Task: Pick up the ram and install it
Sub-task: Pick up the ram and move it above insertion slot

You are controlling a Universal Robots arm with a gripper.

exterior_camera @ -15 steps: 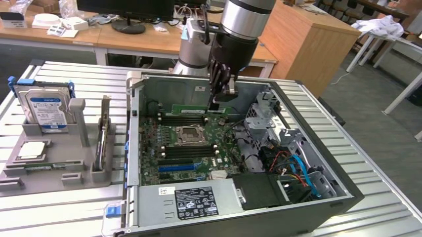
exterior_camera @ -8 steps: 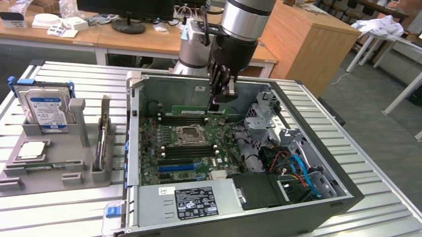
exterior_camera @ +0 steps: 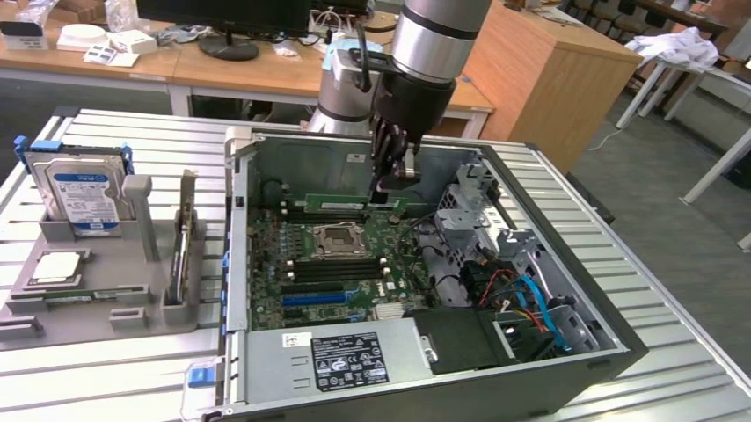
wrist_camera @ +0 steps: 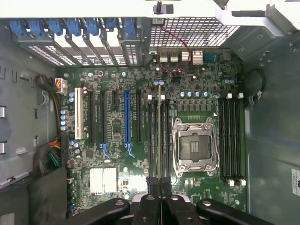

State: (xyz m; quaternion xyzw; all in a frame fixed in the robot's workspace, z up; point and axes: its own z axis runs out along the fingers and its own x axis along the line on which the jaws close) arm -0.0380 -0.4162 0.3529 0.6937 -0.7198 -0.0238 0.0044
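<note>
The claw (exterior_camera: 393, 185) is closed on the ram (exterior_camera: 340, 200), holding it on edge just above the memory slots (wrist_camera: 152, 136) inside the computer case (exterior_camera: 593, 356); it looks light, stiff and brittle, best pinched by its flat faces near the top edge.

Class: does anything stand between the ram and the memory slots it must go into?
Nothing visible does. The tool, shut on the ram, holds it edge-down right over the memory slots beside the processor socket, inside the open case.
</note>
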